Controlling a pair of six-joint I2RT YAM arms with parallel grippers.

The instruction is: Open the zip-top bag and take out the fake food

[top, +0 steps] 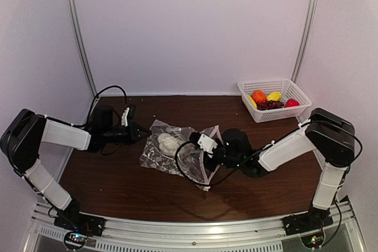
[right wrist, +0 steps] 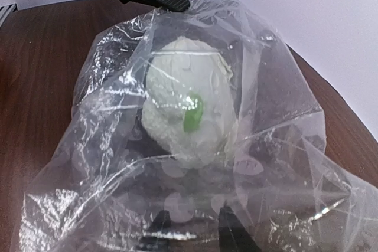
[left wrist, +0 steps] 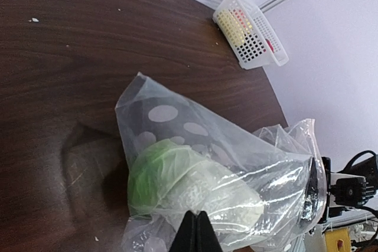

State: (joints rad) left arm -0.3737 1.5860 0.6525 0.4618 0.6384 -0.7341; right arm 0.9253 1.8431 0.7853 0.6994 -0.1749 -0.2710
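Now lining up on the food: bag [top: 156, 154] is held up above mid-table, strung between both claws.
My left claw [left wrist: 195, 232] is clamping the bag's far end. My right claw [right wrist: 195, 228] is sitting at the mouth, jaws partly apart, gripping nothing I can make out. Food [right wrist: 183, 107], a white-and-green lump, is lying inside the bag, straight ahead of the right claw and toward the left one. The bag's long axis is running claw to claw, so I'm judging the right claw, the nearer one, should go straight in. Other pieces are sitting in the basket [top: 263, 82], well apart.
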